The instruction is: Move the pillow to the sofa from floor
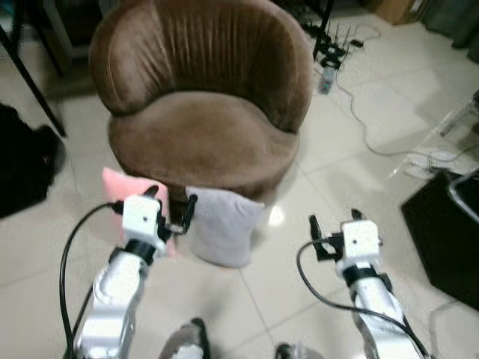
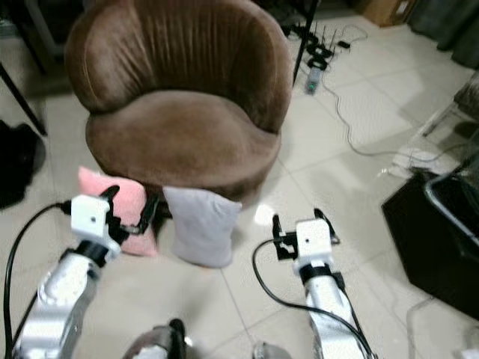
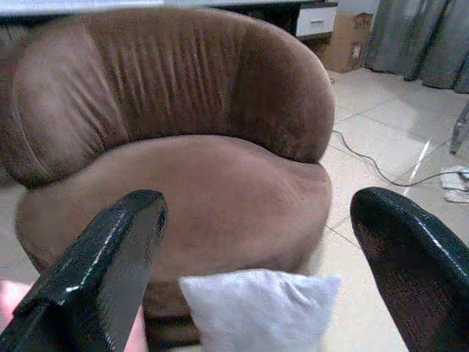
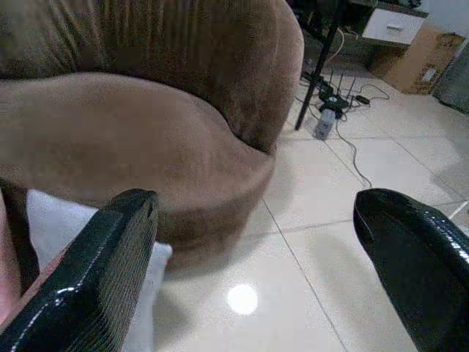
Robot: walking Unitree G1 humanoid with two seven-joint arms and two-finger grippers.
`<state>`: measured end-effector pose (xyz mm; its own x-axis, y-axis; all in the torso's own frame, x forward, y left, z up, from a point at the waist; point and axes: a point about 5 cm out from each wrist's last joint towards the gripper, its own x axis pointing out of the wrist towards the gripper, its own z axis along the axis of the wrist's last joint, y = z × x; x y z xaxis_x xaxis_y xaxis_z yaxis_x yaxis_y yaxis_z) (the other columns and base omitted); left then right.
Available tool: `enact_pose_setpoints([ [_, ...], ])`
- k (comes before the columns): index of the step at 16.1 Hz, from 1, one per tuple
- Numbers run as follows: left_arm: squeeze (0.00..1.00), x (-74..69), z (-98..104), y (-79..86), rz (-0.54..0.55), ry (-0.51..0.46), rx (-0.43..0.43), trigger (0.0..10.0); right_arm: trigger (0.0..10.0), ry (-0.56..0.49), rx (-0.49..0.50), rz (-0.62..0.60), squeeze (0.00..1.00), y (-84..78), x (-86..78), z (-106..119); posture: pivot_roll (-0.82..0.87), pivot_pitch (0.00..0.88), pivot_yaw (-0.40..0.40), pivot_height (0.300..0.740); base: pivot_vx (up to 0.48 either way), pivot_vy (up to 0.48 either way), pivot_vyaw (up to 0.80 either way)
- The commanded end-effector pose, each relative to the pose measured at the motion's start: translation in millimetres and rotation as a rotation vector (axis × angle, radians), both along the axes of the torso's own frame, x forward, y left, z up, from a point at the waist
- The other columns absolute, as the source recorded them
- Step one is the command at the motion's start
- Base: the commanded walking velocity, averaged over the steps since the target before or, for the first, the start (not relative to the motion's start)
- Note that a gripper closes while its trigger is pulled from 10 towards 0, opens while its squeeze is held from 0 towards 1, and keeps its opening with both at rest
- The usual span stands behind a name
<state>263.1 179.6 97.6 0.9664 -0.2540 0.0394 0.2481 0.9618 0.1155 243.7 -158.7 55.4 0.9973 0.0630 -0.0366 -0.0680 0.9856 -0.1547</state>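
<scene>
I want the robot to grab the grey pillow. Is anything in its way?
Nothing visible blocks it. The left gripper, fingers open, is held out short of the light grey fabric pillow, which leans against the round brown velvet sofa chair beside a pink pillow. The chair's seat above is bare.

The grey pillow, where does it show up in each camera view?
Left eye: grey pillow low centre, leaning on the brown sofa.
Right eye: low, left of centre.
Left wrist: bottom centre.
Right wrist: bottom left corner.
Shared landmark: the sofa.
</scene>
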Motion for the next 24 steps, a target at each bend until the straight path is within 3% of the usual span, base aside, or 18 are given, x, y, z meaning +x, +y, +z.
enact_pose_setpoints([
  [1,1.0,-0.6,-3,4.4,-0.012,0.03,-0.003,10.0,10.0,0.004,0.002,-0.007,0.0,2.3,-0.7,-4,0.14,0.095,0.019,0.74,0.0,0.0,0.0],
  [6,1.0,-6.7,-12,13.3,-0.019,0.088,-0.023,10.0,10.0,0.032,0.02,-0.004,0.0,8.7,-9.1,-14,0.12,0.115,0.014,0.74,0.0,0.0,0.0],
  [9,1.0,-14.0,-29,15.6,0.044,0.18,-0.117,10.0,10.0,0.042,0.013,0.001,0.0,4.0,-12.4,-16,0.11,0.123,-0.007,0.74,0.0,0.0,0.0],
  [11,1.0,-15.9,-31,15.3,0.019,0.195,-0.098,10.0,10.0,0.042,0.014,-0.006,0.0,1.0,-12.0,-17,0.11,0.122,-0.008,0.74,0.0,0.0,0.0],
  [13,1.0,-11.7,-30,-9.6,0.015,0.173,-0.102,10.0,10.0,0.016,0.007,-0.009,0.0,-0.3,-13.4,-15,0.1,0.126,-0.004,0.74,0.0,0.0,0.0],
  [15,1.0,-14.8,-31,-10.1,0.025,0.139,-0.077,10.0,10.0,-0.002,-0.025,-0.005,0.0,-2.0,-17.5,-15,0.1,0.135,-0.006,0.74,0.0,0.0,0.0],
  [18,1.0,-20.5,-43,-15.7,0.004,0.197,-0.055,10.0,10.0,0.033,-0.04,-0.003,0.0,-1.5,-22.6,-23,0.11,0.151,-0.009,0.74,0.0,0.0,0.0],
  [24,1.0,-16.5,-45,-27.6,-0.016,0.231,-0.023,10.0,10.0,0.028,-0.05,0.025,0.0,1.5,-18.7,-21,0.11,0.15,-0.02,0.74,0.0,0.0,0.0],
])
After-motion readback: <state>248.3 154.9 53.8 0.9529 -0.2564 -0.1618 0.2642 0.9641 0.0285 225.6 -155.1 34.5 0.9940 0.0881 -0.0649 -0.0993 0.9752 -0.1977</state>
